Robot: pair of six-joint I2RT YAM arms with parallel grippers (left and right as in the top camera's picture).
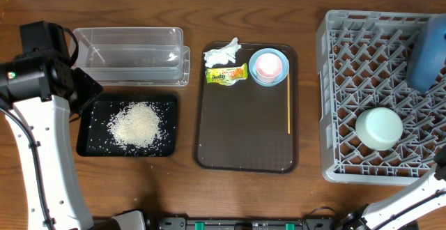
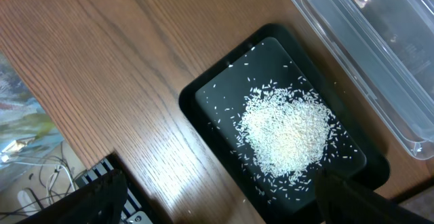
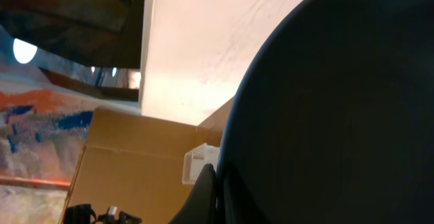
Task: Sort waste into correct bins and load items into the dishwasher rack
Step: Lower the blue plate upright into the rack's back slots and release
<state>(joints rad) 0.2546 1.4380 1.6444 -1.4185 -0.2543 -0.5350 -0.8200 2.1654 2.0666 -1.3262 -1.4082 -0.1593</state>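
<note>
Fingers of the left gripper (image 2: 220, 183) stand wide apart, released, with nothing between them; they are only two dark shapes cut off by the lower edge of the left wrist view. Under them lies the shallow black tray (image 2: 217, 98), glossy and round-cornered, with a heap of white rice grains (image 2: 288, 132) and some loose ones around it. Of the clenched right gripper (image 3: 211, 183) only a dark wedge shows, because the smooth dark blue bowl (image 3: 325, 108) fills nearly the whole right wrist view. From overhead this bowl is a blurred blue shape at the far right of the grey lattice rack (image 1: 334, 28), cut by the frame. A round mint-green bowl (image 1: 380, 127) rests among the pegs. The clear tub (image 1: 132, 54), of thin ribbed plastic, is just beside the black tray. On the brown serving tray (image 1: 244, 139) lie a crumpled tissue (image 1: 223, 52), a printed snack wrapper (image 1: 227, 74) just beside it, a pink cup (image 1: 269, 64) inside a light blue bowl (image 1: 279, 79), and a thin yellow stick (image 1: 289, 108), hard to identify.
</note>
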